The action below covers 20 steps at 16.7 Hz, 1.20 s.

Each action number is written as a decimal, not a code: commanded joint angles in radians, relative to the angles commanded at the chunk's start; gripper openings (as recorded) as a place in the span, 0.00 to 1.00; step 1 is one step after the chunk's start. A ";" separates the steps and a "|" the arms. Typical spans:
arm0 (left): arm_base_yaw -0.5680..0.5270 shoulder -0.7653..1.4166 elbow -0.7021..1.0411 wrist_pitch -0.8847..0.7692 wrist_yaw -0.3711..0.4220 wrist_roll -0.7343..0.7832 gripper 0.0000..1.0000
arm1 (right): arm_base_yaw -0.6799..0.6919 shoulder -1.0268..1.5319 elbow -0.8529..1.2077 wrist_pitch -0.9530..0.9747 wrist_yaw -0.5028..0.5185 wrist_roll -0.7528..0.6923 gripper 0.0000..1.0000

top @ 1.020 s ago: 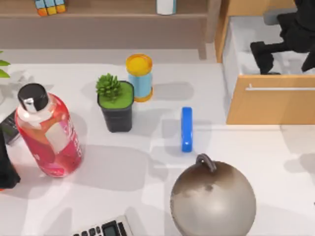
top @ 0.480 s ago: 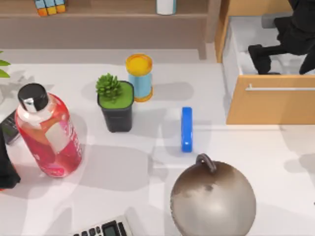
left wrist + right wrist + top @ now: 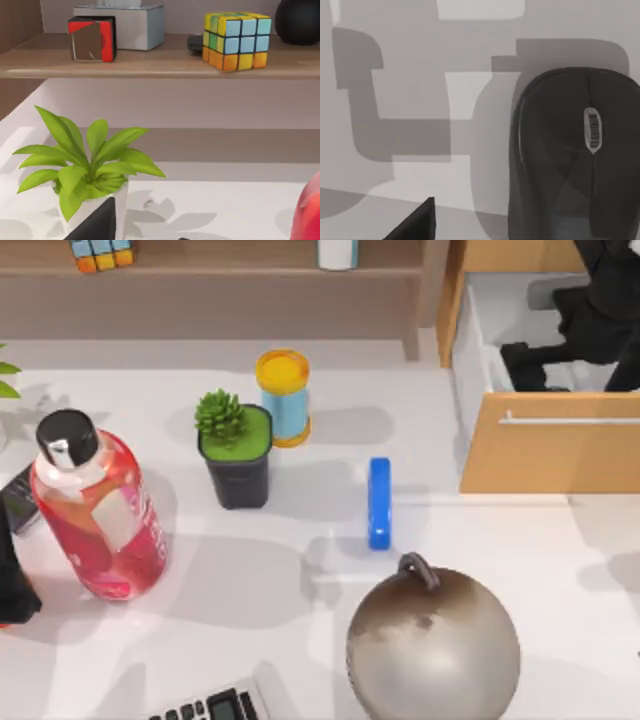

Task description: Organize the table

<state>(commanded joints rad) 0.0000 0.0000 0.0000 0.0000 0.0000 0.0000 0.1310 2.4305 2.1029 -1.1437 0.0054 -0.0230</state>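
- The right arm hangs over the open drawer at the top view's right. Over the last second its dark tip has shifted a little inside the drawer, while the arm body has moved left, further into the frame.
- Nothing on the surface has moved in that time: the pink bottle, the small potted plant, the yellow-capped tube, the blue bar, the grey ball and the calculator lie as before.
- My reading: the tidying centres on the drawer for now, and the wide pale surface in front of it keeps most of its clutter.
- The right wrist view gives what the top view does not: a black mouse lying on the drawer floor, right below the camera.
- I cannot tell whether the right arm's jaws are open or closed.
- The left arm sits parked at the surface's left edge; the state of its jaws cannot be told either.
- Its wrist view looks across a leafy plant to a wooden shelf with a colour cube.
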 joint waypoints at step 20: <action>0.000 0.000 0.000 0.000 0.000 0.000 1.00 | -0.002 0.024 -0.004 0.028 -0.001 0.000 0.02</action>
<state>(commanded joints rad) 0.0000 0.0000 0.0000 0.0000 0.0000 0.0000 0.1292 2.4543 2.0988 -1.1156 0.0047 -0.0230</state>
